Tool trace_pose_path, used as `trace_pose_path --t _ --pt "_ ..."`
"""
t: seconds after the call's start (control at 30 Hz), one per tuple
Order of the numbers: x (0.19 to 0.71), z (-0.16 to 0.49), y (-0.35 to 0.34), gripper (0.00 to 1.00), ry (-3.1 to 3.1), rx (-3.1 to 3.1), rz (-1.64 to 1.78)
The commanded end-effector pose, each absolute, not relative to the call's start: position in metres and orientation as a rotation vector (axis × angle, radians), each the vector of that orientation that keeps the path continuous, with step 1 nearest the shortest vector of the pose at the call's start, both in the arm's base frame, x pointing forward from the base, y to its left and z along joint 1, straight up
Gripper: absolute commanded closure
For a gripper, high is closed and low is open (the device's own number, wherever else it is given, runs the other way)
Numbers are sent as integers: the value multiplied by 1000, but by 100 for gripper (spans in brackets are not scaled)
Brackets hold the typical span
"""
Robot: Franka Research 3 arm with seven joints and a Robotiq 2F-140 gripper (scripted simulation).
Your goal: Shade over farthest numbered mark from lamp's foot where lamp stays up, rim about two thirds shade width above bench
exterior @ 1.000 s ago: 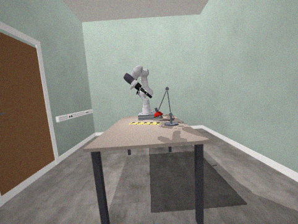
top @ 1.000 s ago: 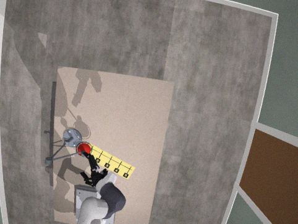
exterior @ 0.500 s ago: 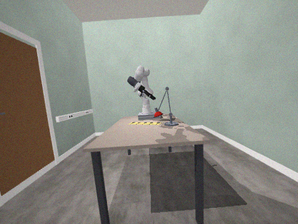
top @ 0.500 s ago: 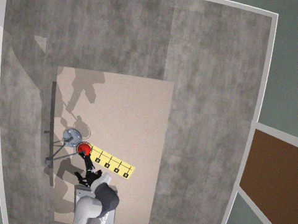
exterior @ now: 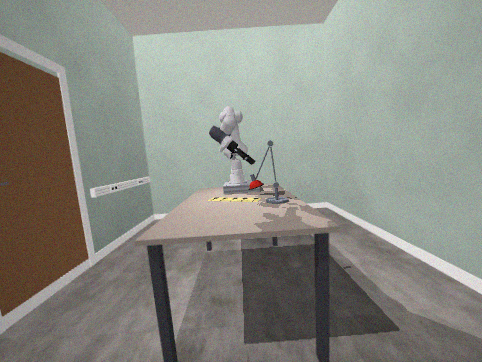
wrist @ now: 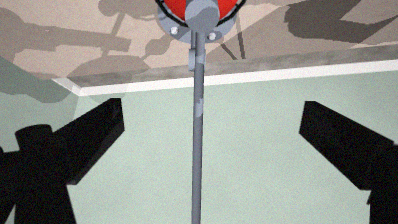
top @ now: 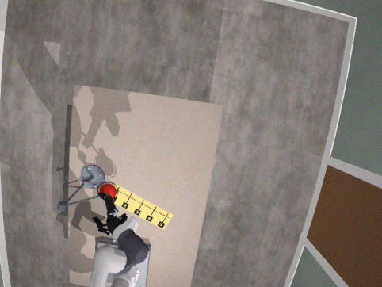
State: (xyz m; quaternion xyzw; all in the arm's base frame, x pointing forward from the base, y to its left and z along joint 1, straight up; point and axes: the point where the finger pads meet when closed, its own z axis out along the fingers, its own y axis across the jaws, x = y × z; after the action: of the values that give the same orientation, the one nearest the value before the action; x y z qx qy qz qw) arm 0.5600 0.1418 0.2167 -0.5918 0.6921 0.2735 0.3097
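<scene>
While the hand hangs over the bench, its 2 fingers stand wide apart, gripping nothing. In the wrist view, 1 grey rod of the lamp runs up the picture between the 2 fingertips, with a gap showing on each side. From above, the hand's front end reaches the edge of the red shade and overlaps it; contact cannot be told from there. The exterior view puts the hand higher than the shade.

Lamp: upright on its round grey foot. 2 long rods meet at a high elbow, forming a narrow peak seen from the side. Elbow lies out past the bench's long edge in the top view. Shade is low, near the foot, dome upward and rim slightly tilted, raised off the bench.

Yellow strip lies flat on the bench, running away from the foot at a slant. Shade appears at the strip's end nearest the foot, well apart from the far-end mark. Figures on the marks too small to read. Rim height against shade width: cannot judge exactly. Pale robot arm bends over from its base behind the strip.

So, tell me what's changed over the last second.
The open end effector moved left in the top view, and right and slightly down in the exterior view. Nothing was grasped or released. The red shade and yellow strip stayed put.
</scene>
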Motion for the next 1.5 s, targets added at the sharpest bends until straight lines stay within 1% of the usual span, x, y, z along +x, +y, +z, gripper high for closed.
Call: trace_pose_path --t 0.0,0.8,1.43,1.47 --pt "565 210 148 0 1831 -1555 709" --pt "569 175 192 0 1852 -1531 723" --pt "578 171 192 0 1850 -1521 689" --pt "578 171 192 90 1850 -1521 690"
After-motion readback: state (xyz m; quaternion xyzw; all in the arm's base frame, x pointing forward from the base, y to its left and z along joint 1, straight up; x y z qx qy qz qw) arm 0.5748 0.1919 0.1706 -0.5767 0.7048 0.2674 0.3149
